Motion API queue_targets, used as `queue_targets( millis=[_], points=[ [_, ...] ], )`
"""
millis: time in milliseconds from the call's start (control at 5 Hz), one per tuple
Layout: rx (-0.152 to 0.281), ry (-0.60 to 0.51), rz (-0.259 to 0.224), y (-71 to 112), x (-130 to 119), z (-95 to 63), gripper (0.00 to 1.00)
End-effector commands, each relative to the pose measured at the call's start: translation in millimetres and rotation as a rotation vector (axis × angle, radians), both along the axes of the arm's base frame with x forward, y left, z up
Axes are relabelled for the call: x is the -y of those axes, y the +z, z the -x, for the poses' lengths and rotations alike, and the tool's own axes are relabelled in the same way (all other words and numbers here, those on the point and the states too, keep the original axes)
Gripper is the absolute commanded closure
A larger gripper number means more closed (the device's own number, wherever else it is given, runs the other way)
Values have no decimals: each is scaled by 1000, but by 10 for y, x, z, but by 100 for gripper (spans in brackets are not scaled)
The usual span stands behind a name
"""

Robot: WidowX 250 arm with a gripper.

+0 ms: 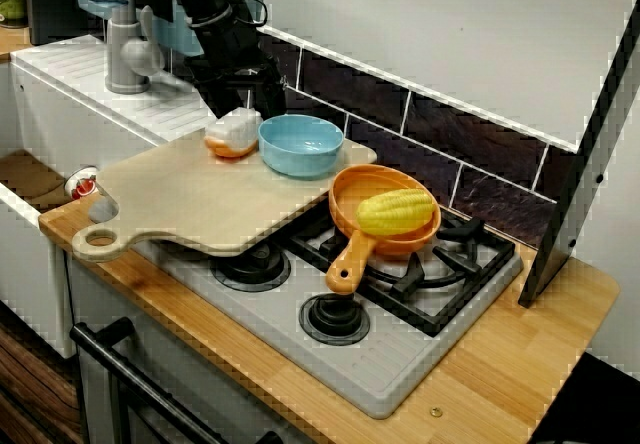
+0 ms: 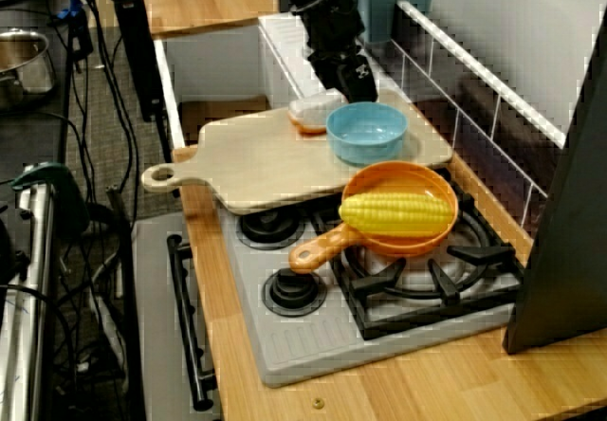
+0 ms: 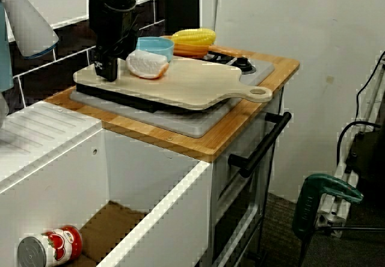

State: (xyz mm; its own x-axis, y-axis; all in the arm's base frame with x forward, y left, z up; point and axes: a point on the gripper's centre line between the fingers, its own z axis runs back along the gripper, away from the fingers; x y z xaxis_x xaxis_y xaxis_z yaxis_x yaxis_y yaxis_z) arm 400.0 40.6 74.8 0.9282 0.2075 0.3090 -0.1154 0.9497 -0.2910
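Observation:
My black gripper [image 1: 243, 102] stands at the back left corner of the pale wooden cutting board [image 1: 190, 199], fingertips down near the board. Just in front of it lies a white and orange food piece [image 1: 233, 132], close to the fingers but not between them. In the view from the sink side, the gripper [image 3: 106, 68] stands left of that piece [image 3: 147, 64], apart from it. The fingers look spread, with nothing held. A light blue bowl [image 1: 300, 144] sits on the board right of the piece.
An orange pan [image 1: 385, 222] with a yellow corn cob [image 1: 396, 211] rests on the stove grate [image 1: 450, 254], handle pointing forward. A grey tap [image 1: 125, 49] and drainboard stand at left. A red can [image 3: 48, 249] lies in an open drawer. A dark panel [image 1: 585, 154] leans at right.

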Motion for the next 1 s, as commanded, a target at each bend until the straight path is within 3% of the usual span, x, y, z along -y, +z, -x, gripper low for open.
queue_targets(
  millis=[0, 800],
  points=[
    [74, -7, 0, 371, -77, 87, 0],
    [74, -21, 12, 443, -79, 261, 0]
  ],
)
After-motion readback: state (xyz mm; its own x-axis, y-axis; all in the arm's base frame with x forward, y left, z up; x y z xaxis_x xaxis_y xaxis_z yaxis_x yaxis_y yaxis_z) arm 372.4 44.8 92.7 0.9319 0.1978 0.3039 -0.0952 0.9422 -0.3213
